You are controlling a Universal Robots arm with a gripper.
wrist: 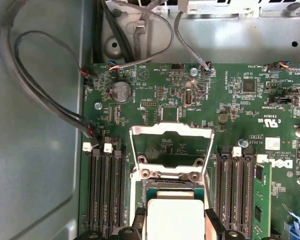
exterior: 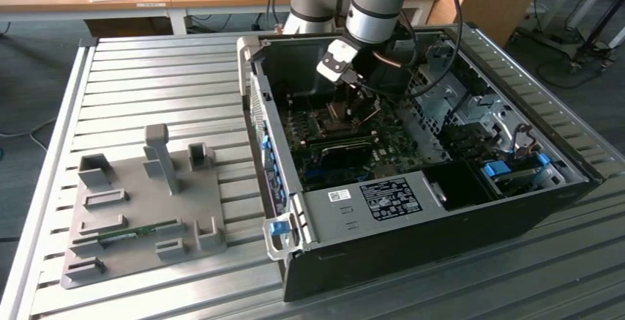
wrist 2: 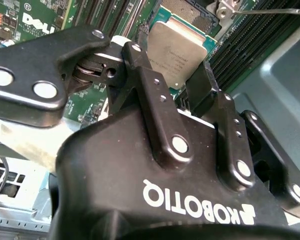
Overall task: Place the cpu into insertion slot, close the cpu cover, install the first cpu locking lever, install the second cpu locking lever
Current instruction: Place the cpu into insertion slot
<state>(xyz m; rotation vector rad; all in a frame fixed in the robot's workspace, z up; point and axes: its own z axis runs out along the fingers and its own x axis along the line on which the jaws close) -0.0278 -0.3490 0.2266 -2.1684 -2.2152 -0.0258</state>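
Two fingers (wrist 2: pixel 151 92) of the gripper (wrist 2: pixel 172 70) tight on opposite cpu (wrist 2: pixel 177 47) edges, over the socket (wrist 2: pixel 189 11).

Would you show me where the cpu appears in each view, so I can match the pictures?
Exterior view: hidden under the claw, inside the case.
Second wrist view: the cpu is the silvery square between the claw's fingers.
First wrist view: the cpu sits between the fingers, beside the open cover.
Shared landmark: dark memory slots flank the cpu in both wrist views.
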